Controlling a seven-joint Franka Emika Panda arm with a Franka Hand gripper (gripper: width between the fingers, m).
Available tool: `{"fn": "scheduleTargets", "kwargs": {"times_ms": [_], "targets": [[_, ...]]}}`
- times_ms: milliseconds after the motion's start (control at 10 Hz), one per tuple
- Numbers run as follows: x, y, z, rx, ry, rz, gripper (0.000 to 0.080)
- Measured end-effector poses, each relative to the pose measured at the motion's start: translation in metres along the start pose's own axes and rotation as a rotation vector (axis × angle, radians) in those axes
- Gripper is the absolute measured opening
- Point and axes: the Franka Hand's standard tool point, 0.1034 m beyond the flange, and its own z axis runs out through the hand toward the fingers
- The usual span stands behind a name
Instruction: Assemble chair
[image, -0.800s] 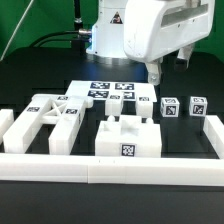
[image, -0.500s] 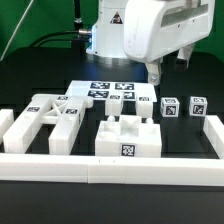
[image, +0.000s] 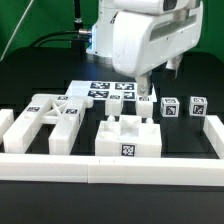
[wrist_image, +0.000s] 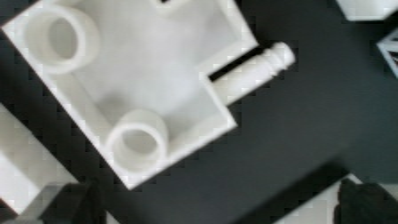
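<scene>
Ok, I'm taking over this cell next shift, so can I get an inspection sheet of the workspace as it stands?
Surface: black table, with the marker board lying flat on it.
Job's things: chair parts lie apart, none visibly joined: ladder frame, seat block, small tagged blocks.
Clutter: nothing seen; a white border bar runs along the front.
Gripper: open and empty, hanging by the marker board's end on the exterior view's right.
Cables: several cables behind the arm.
Surroundings: green backdrop, nothing else seen.
</scene>
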Motion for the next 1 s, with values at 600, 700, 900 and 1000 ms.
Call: {"fn": "scheduleTargets", "kwargs": {"times_ms": [600, 700, 900, 1000], "targets": [[-0.002, 0.02, 0.012, -0.008, 0.01, 0.027, 0.0649], [-0.002, 0.019, 0.012, -0.007, 0.011, 0.082, 0.0649], [0.008, 0.011, 0.023, -0.017, 0.031, 0.282, 0.0649], [0.01, 0.01, 0.031, -0.007, 0.027, 0.299, 0.0649]]}}
